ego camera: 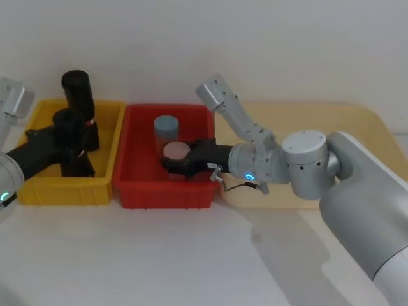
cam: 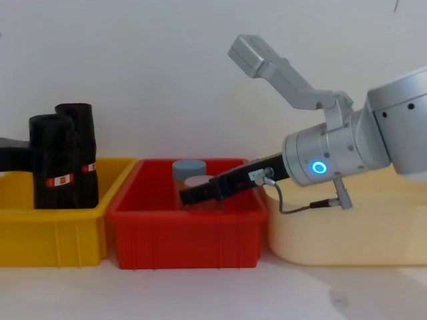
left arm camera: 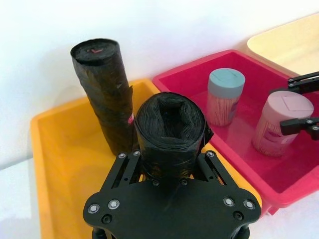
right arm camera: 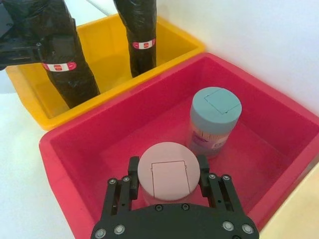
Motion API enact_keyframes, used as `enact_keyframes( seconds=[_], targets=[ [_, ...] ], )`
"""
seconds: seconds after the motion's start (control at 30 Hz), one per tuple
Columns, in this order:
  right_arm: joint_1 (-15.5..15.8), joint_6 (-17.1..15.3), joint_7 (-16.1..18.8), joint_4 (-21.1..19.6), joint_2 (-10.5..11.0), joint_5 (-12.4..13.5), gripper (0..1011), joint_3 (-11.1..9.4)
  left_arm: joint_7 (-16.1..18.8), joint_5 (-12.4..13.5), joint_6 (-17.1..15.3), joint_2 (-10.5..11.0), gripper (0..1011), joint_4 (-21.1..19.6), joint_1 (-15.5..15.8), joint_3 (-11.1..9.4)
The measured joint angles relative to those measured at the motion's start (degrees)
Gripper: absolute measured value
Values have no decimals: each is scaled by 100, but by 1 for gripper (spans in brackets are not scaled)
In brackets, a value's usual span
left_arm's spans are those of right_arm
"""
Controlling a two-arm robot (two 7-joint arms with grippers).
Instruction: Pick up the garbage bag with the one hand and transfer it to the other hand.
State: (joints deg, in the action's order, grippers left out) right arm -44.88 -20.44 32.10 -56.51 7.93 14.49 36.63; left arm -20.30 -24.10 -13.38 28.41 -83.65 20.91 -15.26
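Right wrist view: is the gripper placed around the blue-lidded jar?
No, the right gripper sits around the pink-lidded jar; the blue-lidded jar stands apart beyond it.

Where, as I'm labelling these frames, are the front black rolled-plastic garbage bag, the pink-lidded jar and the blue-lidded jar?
Front black rolled-plastic garbage bag [left arm camera: 169,124]: left wrist view, its top end.
Pink-lidded round jar [right arm camera: 168,172]: right wrist view, lid centre.
Blue-lidded round jar [right arm camera: 215,105]: right wrist view, lid centre.

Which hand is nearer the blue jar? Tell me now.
Right. The right hand sits around the pink jar, just beside the blue jar in the red bin. The left hand grips a bag over in the yellow bin, farther off.
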Motion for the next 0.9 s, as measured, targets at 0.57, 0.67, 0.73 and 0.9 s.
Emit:
enact_keyframes(
  seconds=[0.57,0.67,0.73,0.9],
  targets=[
    [140,116,-17,-966,330,67,663,-144,137,64,-61,-26,354,-638,-9,159],
    [201,94,-125,-1339,488,71,663,-240,124,39,-102,-51,354,-784,105,170],
    [227,70,-174,-1482,554,70,663,-281,102,24,-114,-66,354,-819,165,162],
    [363,-83,-371,-2001,825,55,663,-466,-44,-41,-134,-151,354,-854,426,58]
  ],
)
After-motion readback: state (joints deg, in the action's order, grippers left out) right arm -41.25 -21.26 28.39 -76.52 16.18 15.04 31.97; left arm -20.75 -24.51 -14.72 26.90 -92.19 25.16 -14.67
